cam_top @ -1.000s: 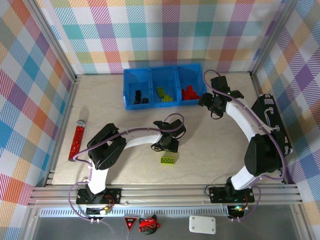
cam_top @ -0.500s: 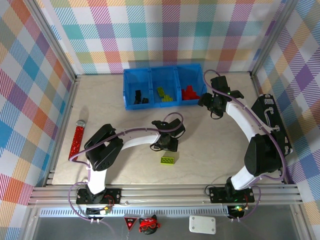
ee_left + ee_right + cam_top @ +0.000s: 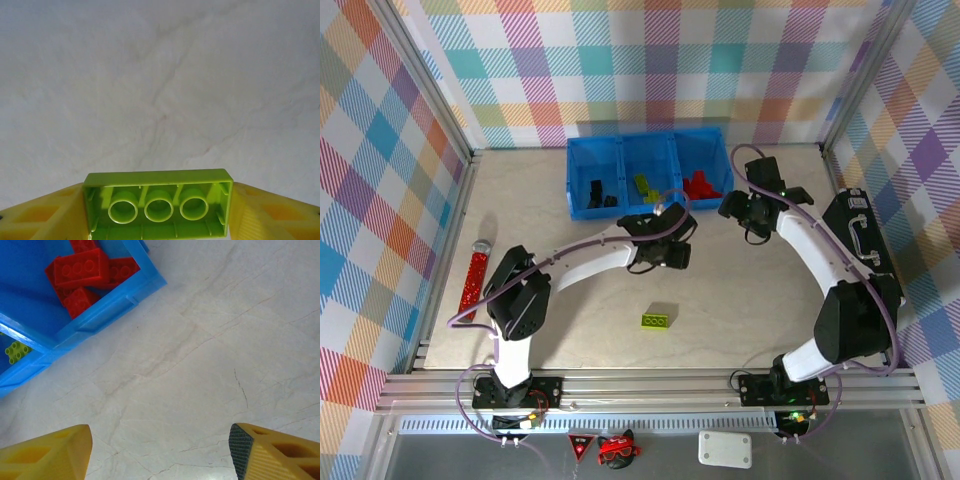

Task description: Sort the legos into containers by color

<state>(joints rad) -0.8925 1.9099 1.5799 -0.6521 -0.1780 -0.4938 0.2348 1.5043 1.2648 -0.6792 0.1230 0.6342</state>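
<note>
Where the left pincer (image 3: 668, 252) hangs: over bare table (image 3: 750, 290), near the front wall of the blue bin (image 3: 620, 141).
Left pincer state: pinching a held lime brick (image 3: 159, 207) between its yellow fingers (image 3: 40, 220). The brick's hollow underside, with three round tubes, faces the wrist camera, and its long side runs crosswise.
Right pincer (image 3: 160, 455): spread, with nothing between the fingers and marbled table beneath. In the top view it sits just beside the bin's right front corner.
Blue bin: three joined compartments in a row at the far side of the table.
Left compartment: black bricks (image 3: 600, 193).
Middle compartment: lime bricks (image 3: 645, 185).
Right compartment: red bricks (image 3: 82, 270), piled near the corner wall.
Loose lime brick (image 3: 658, 319): lying flat on the table toward the near edge, well apart from the bin and from both pincers.
Red glittery cylinder (image 3: 475, 280): lying along the table's left edge.
Black case (image 3: 860, 240): along the right edge, beside the right arm.
</note>
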